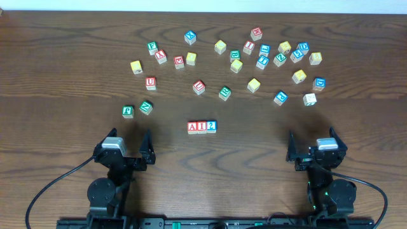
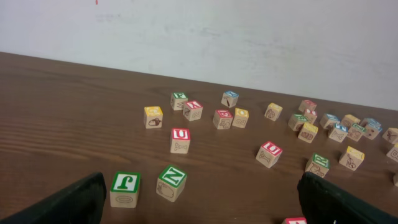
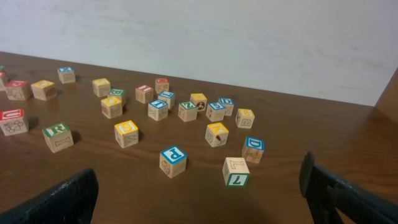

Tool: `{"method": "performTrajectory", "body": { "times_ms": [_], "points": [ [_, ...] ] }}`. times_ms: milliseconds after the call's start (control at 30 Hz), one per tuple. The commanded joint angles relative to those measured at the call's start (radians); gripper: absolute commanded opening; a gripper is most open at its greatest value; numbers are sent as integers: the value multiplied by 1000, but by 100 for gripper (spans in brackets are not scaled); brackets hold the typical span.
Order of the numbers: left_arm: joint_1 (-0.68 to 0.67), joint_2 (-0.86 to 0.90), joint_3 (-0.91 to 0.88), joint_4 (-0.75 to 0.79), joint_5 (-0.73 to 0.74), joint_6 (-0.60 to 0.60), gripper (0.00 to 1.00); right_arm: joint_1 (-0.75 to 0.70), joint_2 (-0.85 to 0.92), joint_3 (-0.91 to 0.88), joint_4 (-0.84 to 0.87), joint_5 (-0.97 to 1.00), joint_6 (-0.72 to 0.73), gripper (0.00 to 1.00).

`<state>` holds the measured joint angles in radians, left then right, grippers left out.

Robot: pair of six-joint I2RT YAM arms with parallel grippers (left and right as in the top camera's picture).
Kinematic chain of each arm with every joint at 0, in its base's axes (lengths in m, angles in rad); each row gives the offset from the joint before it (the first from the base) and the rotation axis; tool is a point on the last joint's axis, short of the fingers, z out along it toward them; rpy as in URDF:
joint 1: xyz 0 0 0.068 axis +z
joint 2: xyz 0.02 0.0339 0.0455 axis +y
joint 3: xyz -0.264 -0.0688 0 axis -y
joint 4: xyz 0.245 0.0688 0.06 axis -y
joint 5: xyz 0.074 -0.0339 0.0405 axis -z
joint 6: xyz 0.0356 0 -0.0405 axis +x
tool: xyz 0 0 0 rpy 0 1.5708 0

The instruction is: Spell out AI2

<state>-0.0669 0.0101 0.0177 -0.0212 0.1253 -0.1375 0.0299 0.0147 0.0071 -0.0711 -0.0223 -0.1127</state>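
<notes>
Three cubes stand side by side in a row at the table's middle front: the red "A" cube (image 1: 192,127), the red "I" cube (image 1: 201,127) and the blue "2" cube (image 1: 211,126), touching and reading AI2. My left gripper (image 1: 125,144) rests near the front edge, left of the row, open and holding nothing. My right gripper (image 1: 315,142) rests at the front right, also open and holding nothing. In the left wrist view the gripper (image 2: 201,208) shows both dark fingers far apart, and a red-topped cube corner (image 2: 294,220) peeks in at the bottom. The right wrist view shows that gripper (image 3: 202,208) just as wide.
Several loose letter cubes lie scattered across the far half of the table. Nearest the left gripper are a green "J" cube (image 2: 125,188) and a green "N" cube (image 2: 171,182). Nearest the right gripper are a blue "P" cube (image 3: 173,160) and a green "7" cube (image 3: 236,172).
</notes>
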Motion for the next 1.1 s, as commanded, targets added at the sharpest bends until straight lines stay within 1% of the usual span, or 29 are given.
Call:
{"method": "performTrajectory", "body": {
  "times_ms": [0, 1067],
  "points": [
    [4, -6, -13, -39, 21, -2, 96, -5, -9, -1, -6, 15, 15, 99],
    [4, -6, -13, -39, 21, -2, 96, -5, -9, -1, -6, 15, 15, 99]
  ]
}}
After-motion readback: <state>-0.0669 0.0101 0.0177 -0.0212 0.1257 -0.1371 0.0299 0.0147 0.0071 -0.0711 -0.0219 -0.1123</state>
